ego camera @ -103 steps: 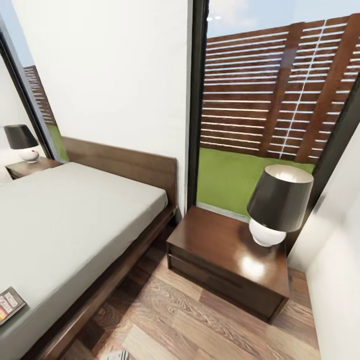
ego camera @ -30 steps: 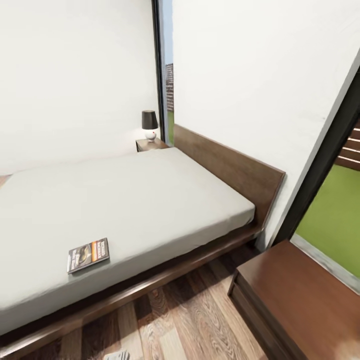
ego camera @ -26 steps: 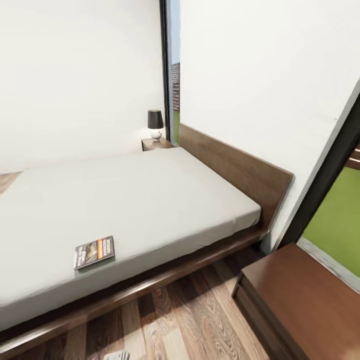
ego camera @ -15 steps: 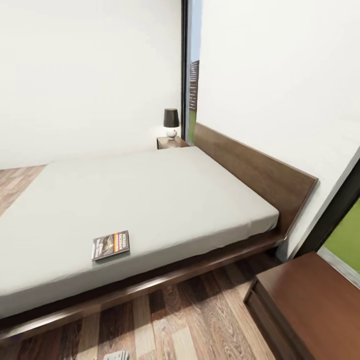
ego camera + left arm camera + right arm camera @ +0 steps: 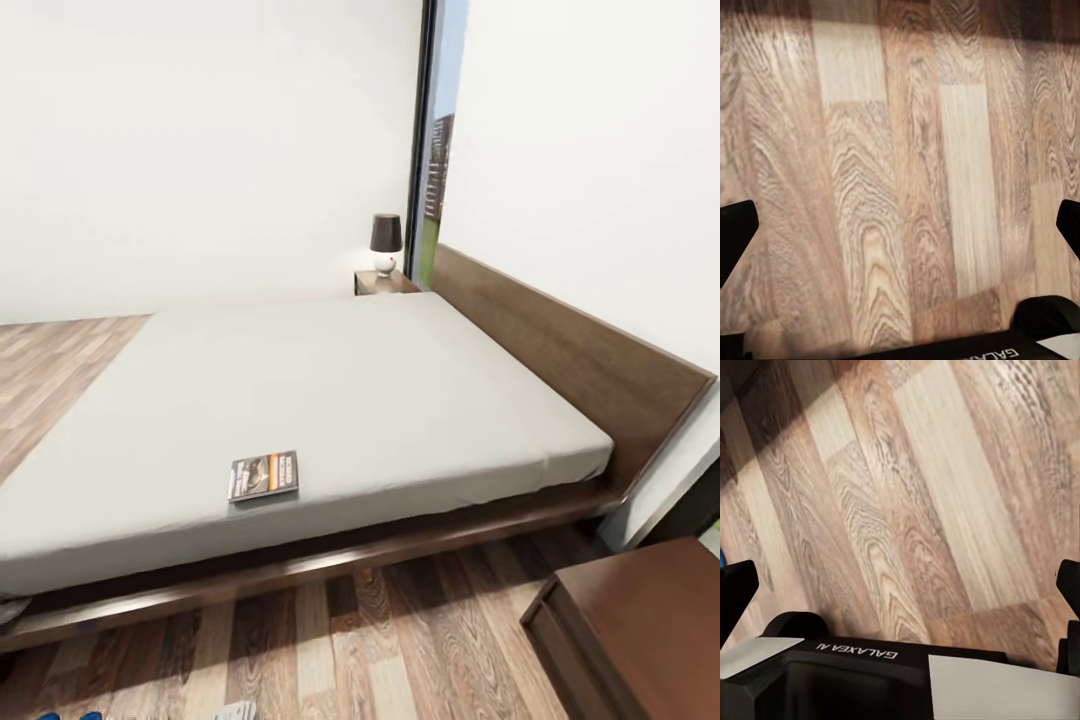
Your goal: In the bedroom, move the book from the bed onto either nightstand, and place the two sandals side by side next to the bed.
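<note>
The bed spans the room ahead of you, its headboard at the right end. A nightstand stands just off the near headboard corner; a second nightstand with a small lamp sits beyond the far corner. The book lies flat near the mattress's front edge, well apart from both. It looks thin, light and stiff, likely slippery, so you should pinch it by an edge. Your left gripper and right gripper hang over the floor, each spread wide and holding nothing.
</note>
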`<state>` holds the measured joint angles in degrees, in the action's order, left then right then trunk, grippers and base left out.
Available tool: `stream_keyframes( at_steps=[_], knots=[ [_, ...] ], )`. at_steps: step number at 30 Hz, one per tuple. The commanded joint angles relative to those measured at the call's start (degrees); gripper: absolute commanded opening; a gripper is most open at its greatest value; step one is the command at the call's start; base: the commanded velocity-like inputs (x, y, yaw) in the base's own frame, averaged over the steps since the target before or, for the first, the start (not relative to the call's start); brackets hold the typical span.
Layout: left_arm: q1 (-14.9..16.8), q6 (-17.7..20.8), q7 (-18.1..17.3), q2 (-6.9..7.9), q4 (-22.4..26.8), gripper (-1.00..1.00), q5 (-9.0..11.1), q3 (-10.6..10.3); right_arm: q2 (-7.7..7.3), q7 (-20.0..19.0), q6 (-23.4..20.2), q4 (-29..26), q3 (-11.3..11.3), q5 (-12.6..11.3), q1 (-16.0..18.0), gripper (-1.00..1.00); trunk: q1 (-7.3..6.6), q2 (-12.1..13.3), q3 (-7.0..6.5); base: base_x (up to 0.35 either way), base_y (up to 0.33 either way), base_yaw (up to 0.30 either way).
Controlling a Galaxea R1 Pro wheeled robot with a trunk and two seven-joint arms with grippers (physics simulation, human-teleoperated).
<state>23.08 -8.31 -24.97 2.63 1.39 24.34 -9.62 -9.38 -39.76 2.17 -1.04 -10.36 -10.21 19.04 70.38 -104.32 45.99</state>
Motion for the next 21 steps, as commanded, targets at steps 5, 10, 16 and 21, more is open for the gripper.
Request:
stream_keyframes(
  at_steps=[5,10,16,21],
  knots=[
    [0.04,-0.26,-0.17,-0.02,-0.09,1.00,0.45,-0.48,-0.03,-0.23,0.12,0.07,-0.10,-0.16,0.02,1.00,-0.01,-0.02,0.21,0.000,0.000,0.271],
    [0.05,-0.23,-0.17,0.00,-0.10,1.00,0.45,-0.48,-0.03,-0.26,0.11,0.07,-0.10,-0.16,0.01,1.00,-0.01,-0.02,0.36,0.000,0.000,0.265],
    [0.05,-0.23,-0.17,0.00,-0.09,1.00,0.45,-0.48,-0.02,-0.31,0.12,0.07,-0.10,-0.16,0.03,1.00,-0.01,-0.02,0.45,0.000,0.000,0.163],
    [0.04,-0.25,-0.17,-0.01,-0.07,1.00,0.45,-0.48,-0.02,-0.35,0.12,0.07,-0.11,-0.16,0.03,1.00,-0.01,-0.02,0.46,0.140,0.000,0.019]
  ],
)
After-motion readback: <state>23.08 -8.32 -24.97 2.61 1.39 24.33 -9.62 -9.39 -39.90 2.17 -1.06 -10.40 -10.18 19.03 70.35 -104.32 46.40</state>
